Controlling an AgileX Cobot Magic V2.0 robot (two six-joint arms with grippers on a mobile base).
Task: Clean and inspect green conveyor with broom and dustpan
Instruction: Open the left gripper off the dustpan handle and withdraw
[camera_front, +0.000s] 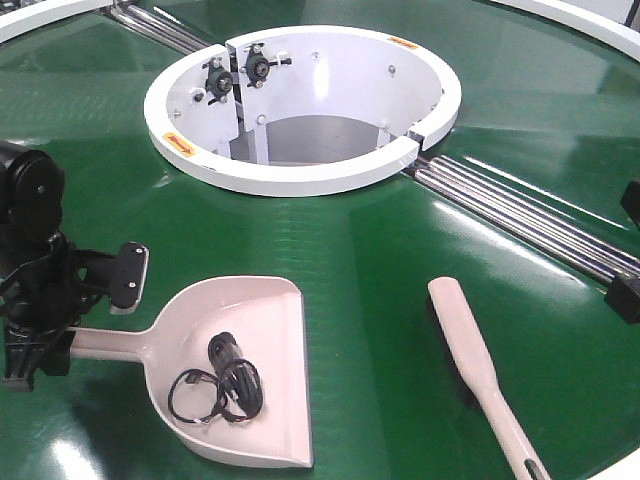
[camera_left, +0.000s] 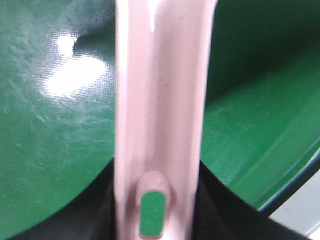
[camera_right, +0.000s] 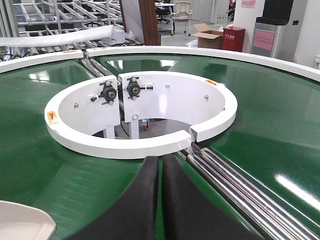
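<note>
A pale pink dustpan (camera_front: 245, 365) lies on the green conveyor (camera_front: 380, 270) with a tangled black cable (camera_front: 222, 385) in it. My left gripper (camera_front: 70, 345) is at the end of the dustpan's handle (camera_front: 110, 345). In the left wrist view the handle (camera_left: 157, 100) with its hanging hole runs between the black fingers (camera_left: 90, 205), which sit flush on both sides of my left gripper (camera_left: 157, 165). A pink hand broom (camera_front: 480, 375) with dark bristles lies flat to the right. My right gripper (camera_right: 160, 159) is shut and empty above the belt. A corner of the dustpan (camera_right: 22, 222) shows at its lower left.
A white ring (camera_front: 300, 175) surrounds the hub opening at the centre back, with black bearings inside. Chrome rollers (camera_front: 530, 215) run from the ring to the right. A black part, probably of the right arm (camera_front: 625, 296), sits at the right edge. Boxes and racks stand beyond the conveyor.
</note>
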